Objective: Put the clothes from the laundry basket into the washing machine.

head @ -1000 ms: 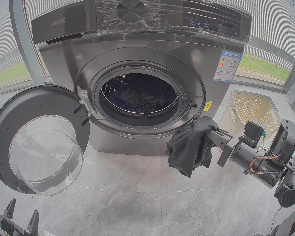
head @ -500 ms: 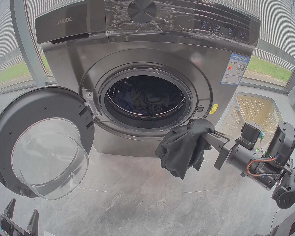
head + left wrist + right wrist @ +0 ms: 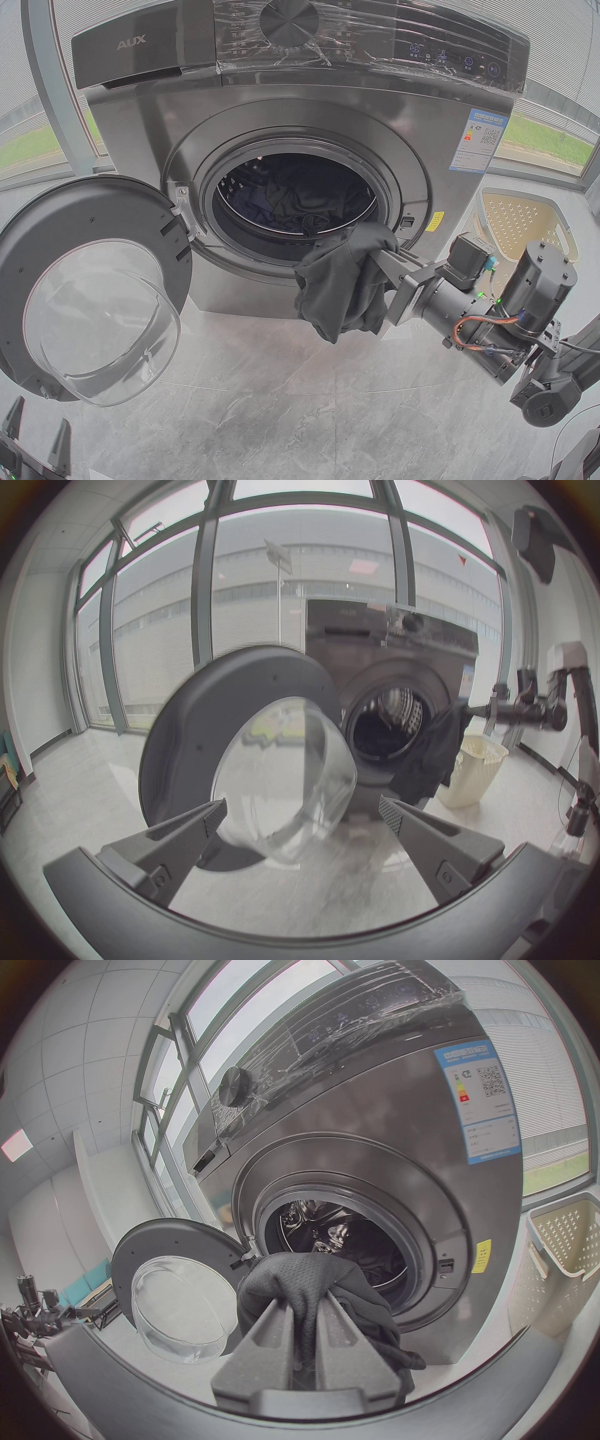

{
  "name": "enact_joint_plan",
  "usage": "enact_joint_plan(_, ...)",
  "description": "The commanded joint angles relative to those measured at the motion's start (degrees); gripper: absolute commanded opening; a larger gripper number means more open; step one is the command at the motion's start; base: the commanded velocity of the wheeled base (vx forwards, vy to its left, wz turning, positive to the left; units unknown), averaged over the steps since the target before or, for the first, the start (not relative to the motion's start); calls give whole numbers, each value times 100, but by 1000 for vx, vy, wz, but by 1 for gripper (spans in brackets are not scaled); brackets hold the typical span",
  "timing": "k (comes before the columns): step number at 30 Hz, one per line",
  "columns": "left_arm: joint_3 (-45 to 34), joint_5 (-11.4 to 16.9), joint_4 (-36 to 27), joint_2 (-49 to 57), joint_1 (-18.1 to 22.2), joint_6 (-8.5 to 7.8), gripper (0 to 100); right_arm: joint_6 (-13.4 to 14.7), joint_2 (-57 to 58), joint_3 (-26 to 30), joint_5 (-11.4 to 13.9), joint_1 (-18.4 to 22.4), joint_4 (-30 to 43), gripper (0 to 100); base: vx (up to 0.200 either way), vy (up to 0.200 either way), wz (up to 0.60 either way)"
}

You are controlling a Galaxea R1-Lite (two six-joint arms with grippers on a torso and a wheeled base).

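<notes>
A dark grey garment [image 3: 337, 281] [image 3: 306, 1285] hangs from my right gripper [image 3: 378, 253] [image 3: 304, 1310], which is shut on it just below the right lower edge of the washing machine's round opening [image 3: 297, 200]. Dark clothes [image 3: 300, 197] lie inside the drum. The cream laundry basket [image 3: 525, 222] [image 3: 562, 1254] stands to the right of the machine, and its visible inside looks empty. My left gripper [image 3: 300, 811] is open low at the left, facing the swung-open door [image 3: 250, 755], with nothing between its fingers [image 3: 59, 437].
The machine's door [image 3: 94, 281] stands wide open to the left, its glass bowl bulging outward. Grey tiled floor [image 3: 281, 400] lies free in front of the machine. Tall windows run behind.
My right arm has carried the garment left, from beside the basket to the lower right rim of the opening. The head view shifted slightly early on. The left gripper has just begun to move.
</notes>
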State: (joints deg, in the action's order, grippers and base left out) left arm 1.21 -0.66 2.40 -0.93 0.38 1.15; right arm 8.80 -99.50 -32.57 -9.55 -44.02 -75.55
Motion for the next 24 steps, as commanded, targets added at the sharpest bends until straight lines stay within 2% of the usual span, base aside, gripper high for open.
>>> enact_joint_plan(1, 732, 180, 489, -224, 76, 149, 100, 69, -439, -337, -179, -133, -145, 0, 0, 0, 0)
enact_joint_plan(3, 934, 672, 463, -602, 59, 96, 100, 201, -448, -504, -232, -239, -145, 0, 0, 0, 0)
enact_joint_plan(6, 1031, 1437, 516, -1261, 76, 149, 100, 333, -535, -715, -250, -397, -145, 0, 0, 0, 0)
enact_joint_plan(8, 1039, 1490, 524, -1331, 76, 149, 100, 333, -544, -724, -258, -406, -145, 0, 0, 0, 0)
enact_joint_plan(9, 1083, 1912, 700, -1982, 24, 105, 100, 333, -553, -812, -241, -423, -145, 0, 0, 0, 0)
enact_joint_plan(14, 1242, 2544, 1544, -3528, -249, 70, 100, 350, -553, -935, -170, -520, -189, 0, 0, 0, 0)
enact_joint_plan(18, 1303, 2623, 2326, -4592, -688, 79, 100, 359, -579, -944, -162, -502, -320, 0, 0, 0, 0)
enact_joint_plan(19, 1321, 2597, 2739, -5093, -978, 61, 100, 359, -614, -935, -162, -493, -347, 0, 0, 0, 0)
enact_joint_plan(20, 1312, 2588, 2801, -5172, -1031, 61, 100, 359, -614, -935, -170, -493, -347, 0, 0, 0, 0)
enact_joint_plan(21, 1330, 2544, 3196, -5603, -1330, 70, 100, 359, -623, -935, -179, -502, -347, 0, 0, 0, 0)
enact_joint_plan(24, 1479, 2413, 3557, -6218, -1760, 70, 100, 359, -623, -935, -197, -511, -347, 0, 0, 0, 0)
